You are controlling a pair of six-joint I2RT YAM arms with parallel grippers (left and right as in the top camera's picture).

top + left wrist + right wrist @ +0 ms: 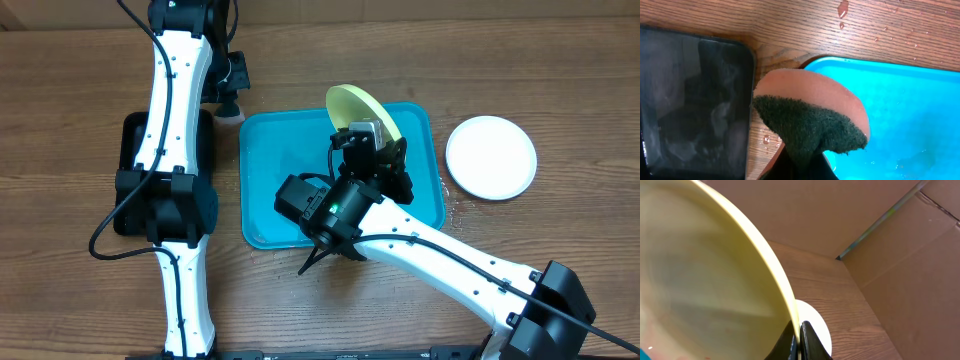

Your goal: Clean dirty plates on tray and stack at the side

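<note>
My right gripper is shut on the rim of the yellow-green plate and holds it tilted on edge above the far part of the turquoise tray; the plate also shows in the overhead view. The white plate lies flat on the table to the right of the tray and shows behind the fingers in the right wrist view. My left gripper is shut on a sponge with a dark green pad, beside the tray's far left corner. The light blue plate is out of view.
A black tray lies on the table left of the turquoise tray, under my left arm. My right arm crosses the tray's front right. Water drops lie on the wood. A cardboard wall stands beyond the table.
</note>
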